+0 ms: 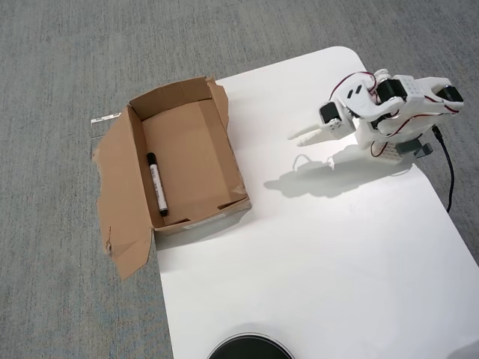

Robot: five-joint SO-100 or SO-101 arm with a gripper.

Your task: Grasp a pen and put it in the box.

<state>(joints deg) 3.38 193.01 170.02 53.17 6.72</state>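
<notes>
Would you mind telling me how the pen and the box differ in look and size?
The pen is slim, white with black ends; the box is broad, brown cardboard with ragged flaps. The pen is far smaller, lying inside the box along its left wall. Both rest still, away from the gripper.

Pen (156,183) lying inside box (196,153), against its left wall; gripper (297,135) empty, fingers together, well apart over white table (314,254).
</notes>
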